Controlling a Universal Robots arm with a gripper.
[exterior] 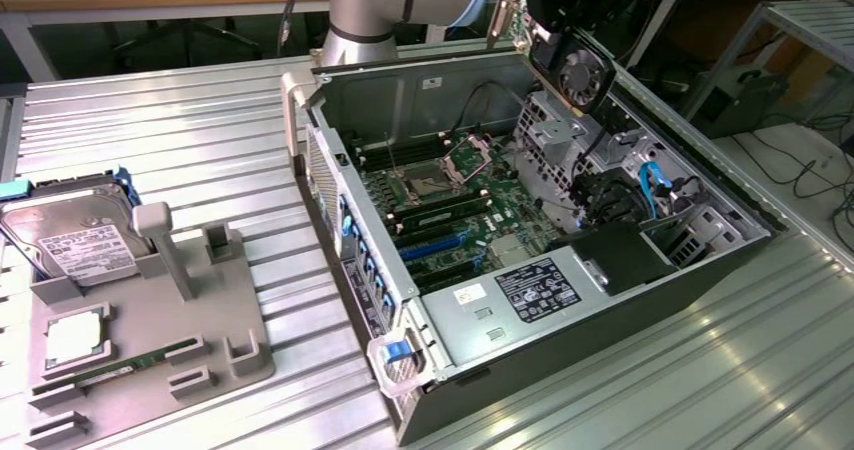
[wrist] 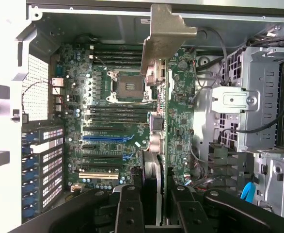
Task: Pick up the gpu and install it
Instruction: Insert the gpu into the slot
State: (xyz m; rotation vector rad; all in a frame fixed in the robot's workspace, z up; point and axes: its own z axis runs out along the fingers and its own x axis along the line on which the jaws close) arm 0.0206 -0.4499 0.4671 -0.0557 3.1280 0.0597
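1. Found the gpu (exterior: 577,70) in the air above the open computer case (exterior: 334,150), over the drive-cage side towards the exterior view's right and not seated in anything.
2. Found the gripper (wrist: 155,196) clamped on the gpu, with black fingers (wrist: 130,206) pressed against its two opposite faces. Saw the card edge-on between them in the wrist view.
3. Noted the bracket (wrist: 168,36) at the end of the card away from the gripper. Recorded it as pale stamped sheet metal with a dull sheen and a bent tab, hanging over the motherboard (wrist: 108,121).
4. Judged the card light and stiff, yet fragile, with a thin board, a round fan on one face and small soldered parts.
5. Judged the flat faces near the rear end the sound place to grip, clear of the fan blades and connector edge. Could not tell whether the pads bore on the fan housing.
6. Judged the bracket edges sharp and liable to snag on the case wall.
7. Noted long narrow plastic slots (wrist: 103,137), blue and black, lying parallel on the green motherboard. Recorded the case as grey folded steel with a perforated rear panel.
8. Noted a silver hard drive (exterior: 74,240) in a grey moulded holder (exterior: 200,350) on the ribbed metal table (exterior: 174,140), well apart from the gripper.
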